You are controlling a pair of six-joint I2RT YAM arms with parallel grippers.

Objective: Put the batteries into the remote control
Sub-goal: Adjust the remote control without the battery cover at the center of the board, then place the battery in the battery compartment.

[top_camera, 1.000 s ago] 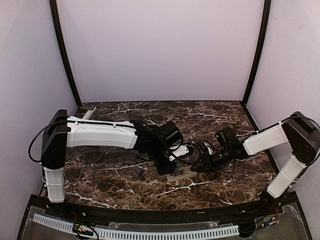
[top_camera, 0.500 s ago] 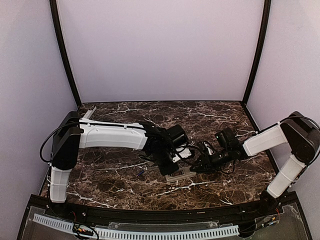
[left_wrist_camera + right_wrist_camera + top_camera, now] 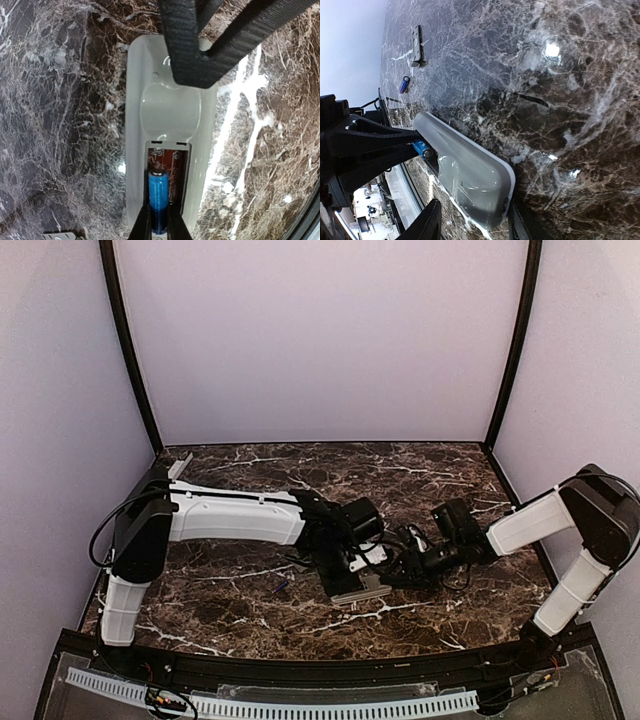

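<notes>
Overhead: both arms meet mid-table over the remote control, flat on the marble table; a spare battery waits near, to its left.

Left wrist: the remote lies back-up, bay exposed; the left gripper is clenched on a blue battery, nosing it in.

Right wrist: the right gripper straddles the remote's end, presumably bracing it. Whether those jaws actually squeeze, I cannot tell.

Nothing legible shows on the remote control or battery
</notes>
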